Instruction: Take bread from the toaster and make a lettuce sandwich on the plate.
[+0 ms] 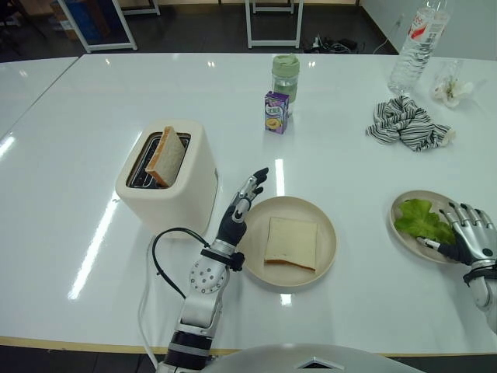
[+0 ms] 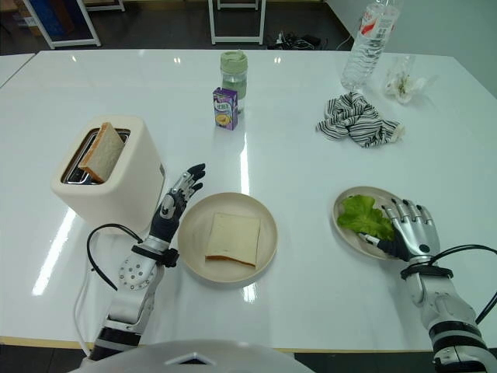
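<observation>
A cream toaster (image 1: 175, 190) stands at the left with one bread slice (image 1: 166, 155) sticking up out of its slot. Right of it, a beige plate (image 1: 322, 260) holds a flat slice of white bread (image 1: 291, 242). My left hand (image 1: 241, 206) is between the toaster and the plate, open, with its fingers pointing away from me and holding nothing. At the right, a smaller plate (image 2: 345, 233) carries a green lettuce leaf (image 2: 365, 216). My right hand (image 2: 408, 227) rests at that plate's right rim, open, fingers spread beside the lettuce and the thumb by the leaf's near edge.
My left arm's black cable (image 1: 165, 256) loops beside the forearm. Farther back stand a purple juice carton (image 1: 276, 113) and a green lidded cup (image 1: 285, 78). A striped cloth (image 1: 408, 124), a water bottle (image 1: 415, 47) and a white flower (image 1: 450, 92) lie at the far right.
</observation>
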